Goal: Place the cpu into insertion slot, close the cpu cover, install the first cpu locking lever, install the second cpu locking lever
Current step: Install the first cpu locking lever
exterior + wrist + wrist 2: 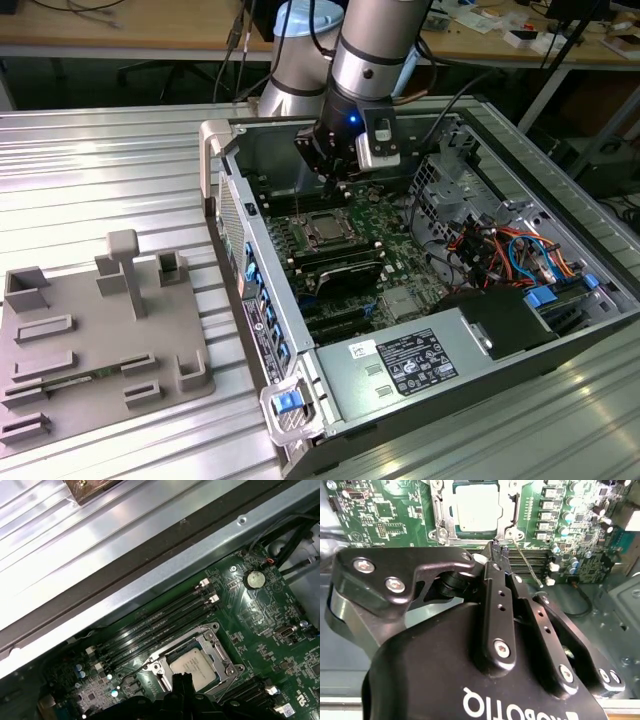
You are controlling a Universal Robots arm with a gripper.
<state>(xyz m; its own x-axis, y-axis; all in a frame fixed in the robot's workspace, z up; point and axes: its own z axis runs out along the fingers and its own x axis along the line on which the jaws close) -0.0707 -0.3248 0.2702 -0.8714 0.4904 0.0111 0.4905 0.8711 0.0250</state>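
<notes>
CPU (476, 507) sits flat in its socket (216, 630) on the green board (260, 625), silvery top up, and I can see it in both wrist views and in the exterior view (322, 228). The thin metal cover (449, 515) lies down around it, framing its edges, with the top showing through the square cut-out.

My gripper (495, 550) hangs just above the board at one corner of the socket, close to the cover's edge. Its fingers look drawn together at the tips, and I see nothing held between them. Just beside the tips, a thin metal lever (527, 565) slants away from that socket corner across the black memory slots (155, 630).

In the exterior view the arm reaches down into the open computer case (250, 260), which lies on the ribbed metal tabletop (100, 170). A grey fixture plate (90, 340) rests on the tabletop at the exterior view's left, well apart from the case.
</notes>
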